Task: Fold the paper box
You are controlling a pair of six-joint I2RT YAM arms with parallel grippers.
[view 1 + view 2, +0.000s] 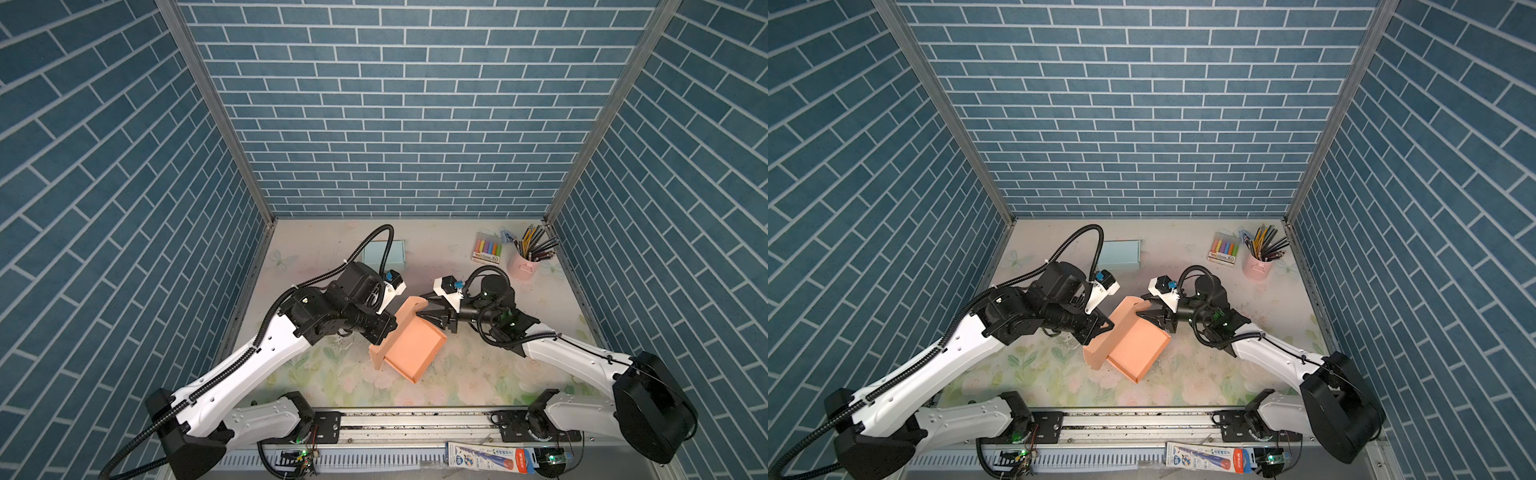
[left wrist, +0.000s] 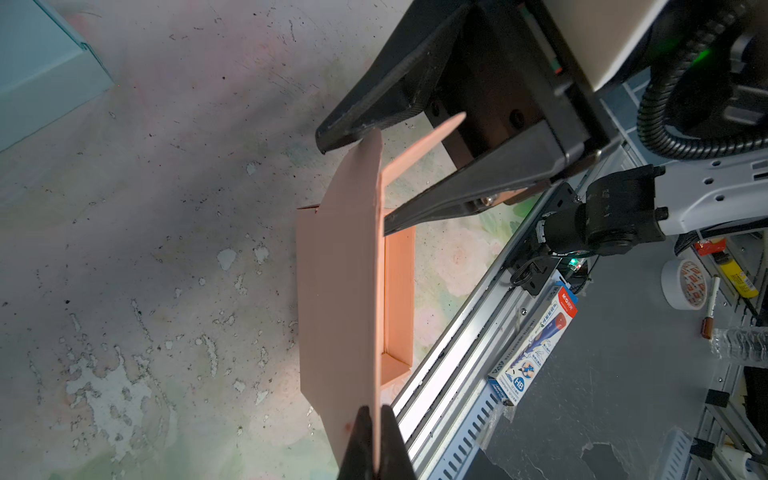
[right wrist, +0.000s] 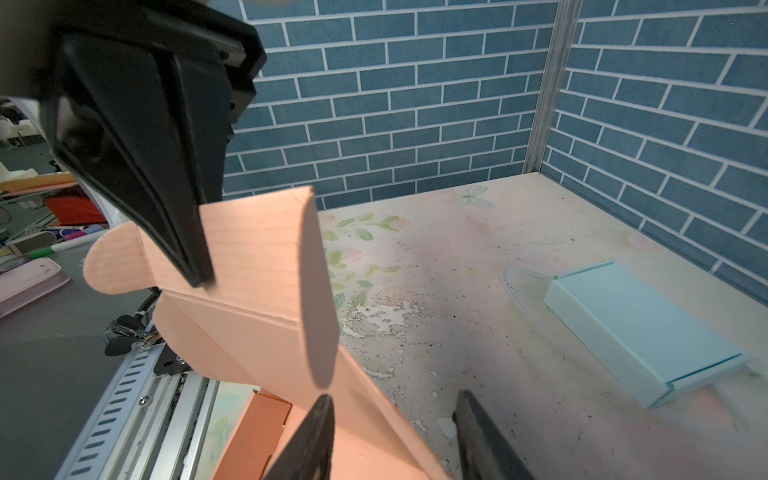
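Orange paper box (image 1: 415,353) on counter (image 1: 478,365), lid (image 2: 338,291) raised. Left hand (image 2: 375,415), 10 o'clock: clenched on lid edge. Right hand (image 1: 422,312), 1 o'clock: released, straddling lid tip.

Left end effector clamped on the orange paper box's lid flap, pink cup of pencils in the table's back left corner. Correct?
Wrong corner. Both top views show the pink cup of pencils in the back right corner of the table. The left end effector is indeed clamped on the lid flap of the orange paper box.
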